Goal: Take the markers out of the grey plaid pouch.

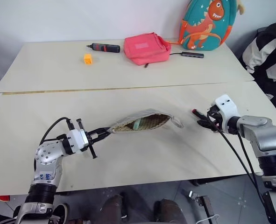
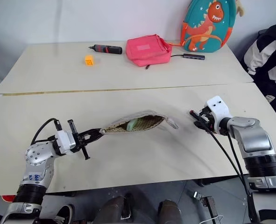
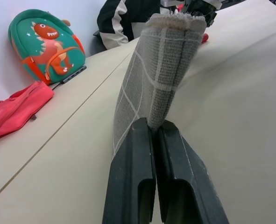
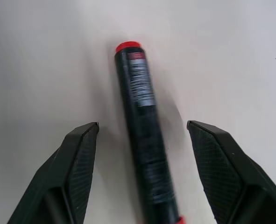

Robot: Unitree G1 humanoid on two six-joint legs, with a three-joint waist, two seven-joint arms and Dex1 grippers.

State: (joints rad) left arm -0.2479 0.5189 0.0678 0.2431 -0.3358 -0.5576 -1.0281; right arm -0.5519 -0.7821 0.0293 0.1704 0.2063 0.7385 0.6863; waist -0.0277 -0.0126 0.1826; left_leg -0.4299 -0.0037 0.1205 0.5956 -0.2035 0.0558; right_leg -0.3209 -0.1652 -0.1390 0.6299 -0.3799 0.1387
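You have one marker out so far: the black plastic marker with red ends (image 4: 145, 140) lies flat on the pale matte tabletop (image 1: 142, 158), at about three o'clock from the grey plaid fabric pouch (image 1: 142, 122) and well clear of it. Your right gripper (image 4: 142, 135) sits over that marker with its jaws spread wide on either side of the barrel, touching nothing, so I judge that one delivered. Your left gripper (image 1: 102, 134) is pinched fully closed on the pouch's nine o'clock end, holding that end slightly raised off the table while the mouth gapes toward you. Inside, against a woven, mesh-like tan lining, you can see the pale green highlighter (image 1: 136, 124), a smooth stubby stick, waiting to come out. The all-black marker cannot be made out; it may lie deeper in the pouch. The pouch itself is soft, limp cloth with thin white grid lines, and it sags between the pinch and the table. So roughly a third is done, judging from here.
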